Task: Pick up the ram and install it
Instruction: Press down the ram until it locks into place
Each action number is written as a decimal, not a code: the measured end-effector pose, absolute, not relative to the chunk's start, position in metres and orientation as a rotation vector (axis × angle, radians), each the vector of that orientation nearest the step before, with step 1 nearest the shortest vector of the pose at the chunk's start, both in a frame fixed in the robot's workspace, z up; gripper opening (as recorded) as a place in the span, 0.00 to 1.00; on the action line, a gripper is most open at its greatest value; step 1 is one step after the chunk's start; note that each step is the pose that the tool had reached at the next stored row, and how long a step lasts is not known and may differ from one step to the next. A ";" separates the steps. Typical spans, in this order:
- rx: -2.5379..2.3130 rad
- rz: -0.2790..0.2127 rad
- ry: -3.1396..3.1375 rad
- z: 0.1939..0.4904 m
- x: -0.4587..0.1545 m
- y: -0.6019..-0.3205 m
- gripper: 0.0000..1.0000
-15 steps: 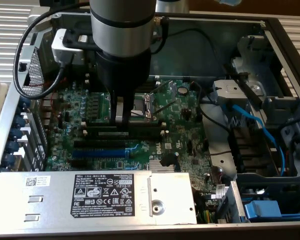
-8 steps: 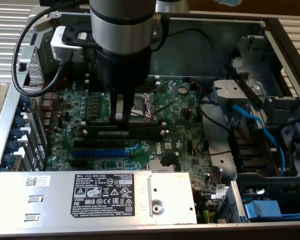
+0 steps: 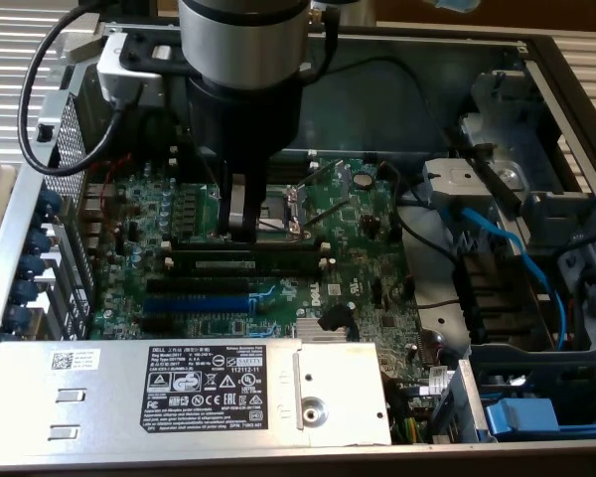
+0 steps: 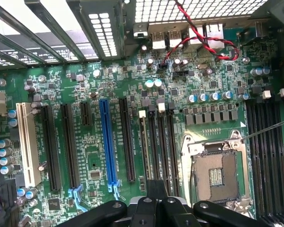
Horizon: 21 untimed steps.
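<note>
Open computer case (image 3: 536,60), motherboard (image 3: 368,258) flat inside, and the end effector (image 3: 240,231) is down over the memory slots by the CPU socket (image 3: 283,209). Its fingers are pinched narrow, seemingly pressing the ram (image 3: 243,264) into its slot, mid-board.

- Showing one blue expansion slot (image 4: 108,142) and one white slot (image 4: 26,144).
- Counting one CPU socket (image 4: 215,172), one silver power supply (image 3: 179,393).
- Showing one gripper (image 3: 242,211).
</note>
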State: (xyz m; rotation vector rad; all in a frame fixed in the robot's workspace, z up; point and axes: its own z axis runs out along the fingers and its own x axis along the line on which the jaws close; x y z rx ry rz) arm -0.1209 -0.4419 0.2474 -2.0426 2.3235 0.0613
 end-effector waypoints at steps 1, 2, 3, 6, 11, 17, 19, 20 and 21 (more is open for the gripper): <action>-2.042 0.061 2.323 0.248 -0.121 -0.442 0.11; -2.042 0.061 2.323 0.248 -0.121 -0.442 0.11; -2.042 0.061 2.323 0.248 -0.121 -0.442 0.11; -2.043 0.061 2.323 0.248 -0.121 -0.442 0.11; -2.043 0.061 2.324 0.248 -0.121 -0.442 0.11; -2.048 0.063 2.318 0.248 -0.121 -0.442 0.11; -2.059 0.065 2.307 0.248 -0.120 -0.442 0.11; -2.068 0.065 2.299 0.248 -0.120 -0.442 0.11; -2.080 0.066 2.288 0.248 -0.120 -0.442 0.11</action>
